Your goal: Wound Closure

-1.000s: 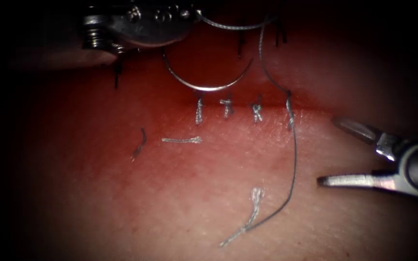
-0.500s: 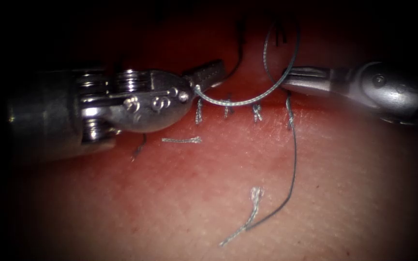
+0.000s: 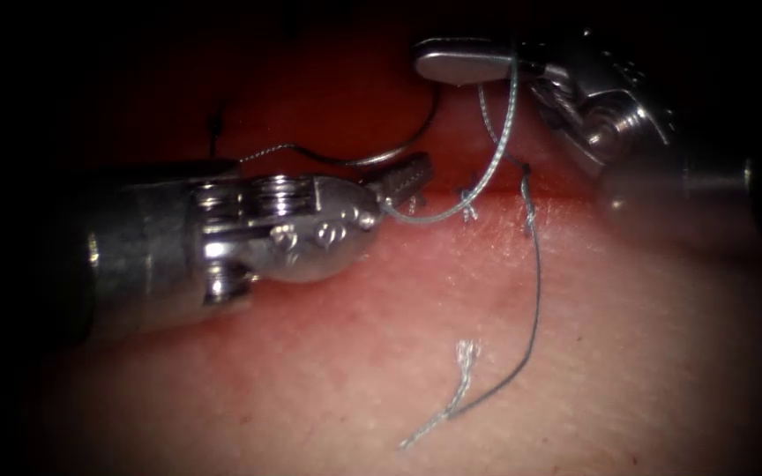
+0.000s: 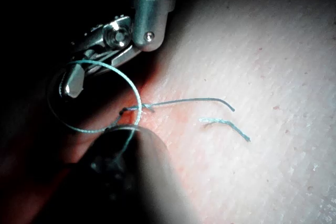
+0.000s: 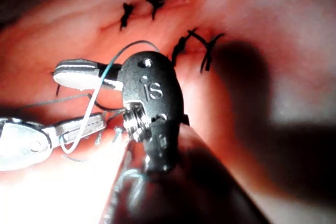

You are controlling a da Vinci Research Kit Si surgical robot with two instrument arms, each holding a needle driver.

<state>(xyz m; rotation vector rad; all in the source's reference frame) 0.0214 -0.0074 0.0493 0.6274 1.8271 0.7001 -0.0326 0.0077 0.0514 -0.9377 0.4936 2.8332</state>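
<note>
The tissue [image 3: 575, 370] is the largest thing, a broad pale pink slab with a fine pebbled skin, darkening to a wet red along the cut [image 3: 487, 181] that runs across it in the endoscope view.

The left tool [image 3: 403, 179], polished steel with a rounded riveted wrist, lies over the tissue's left part, its ridged jaws clenched on the thread [image 3: 487, 167] just at the cut.

The right tool [image 3: 465, 64], with a smooth flat blade-like jaw and a screw-headed wrist, stands beyond the cut toward the tissue's far edge; the same thread is looped around its jaws. Between the two tools the braided, pale grey thread hangs in a loose curve.

The needle [image 3: 390, 157], a thin curved steel wire, lies beyond the left tool on the far side of the cut, gripped by neither tool; whether its tip sits in the tissue cannot be told.

A long thread tail [image 3: 535, 300] runs from the rightmost stitch toward the near edge, ending beside a frayed cut end [image 3: 462, 375].

Small knotted stitches [image 3: 469, 201] cross the cut.
</note>
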